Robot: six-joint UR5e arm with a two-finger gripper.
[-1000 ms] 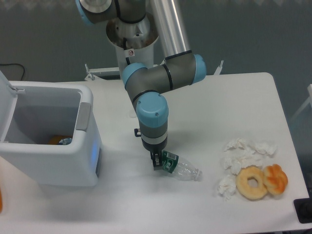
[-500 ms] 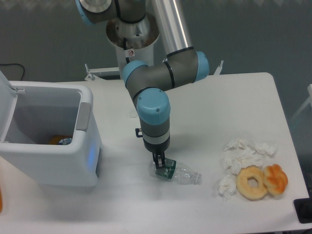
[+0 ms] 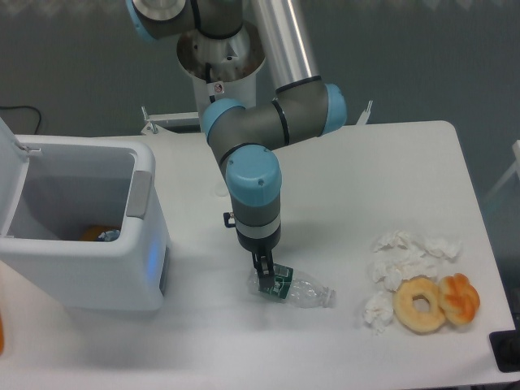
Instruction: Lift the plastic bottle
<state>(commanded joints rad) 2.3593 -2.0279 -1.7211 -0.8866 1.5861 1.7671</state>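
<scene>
Since a second ago, both gripper (image 3: pixel 264 279) and plastic bottle (image 3: pixel 294 288) have shifted slightly; its fingers pinch the bottle's green-labelled end, which lies on the table (image 3: pixel 390 179) left of the tissue wads (image 3: pixel 406 260).

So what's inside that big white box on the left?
Inside the white bin, something orange and a bluish scrap show at the bottom. Its front wall hides the rest.

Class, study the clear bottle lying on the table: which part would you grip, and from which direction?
Grip the plastic bottle across its labelled band, coming straight down from above. It lies on its side, so the round body offers two opposite walls there; the tool is already at that spot.
</scene>
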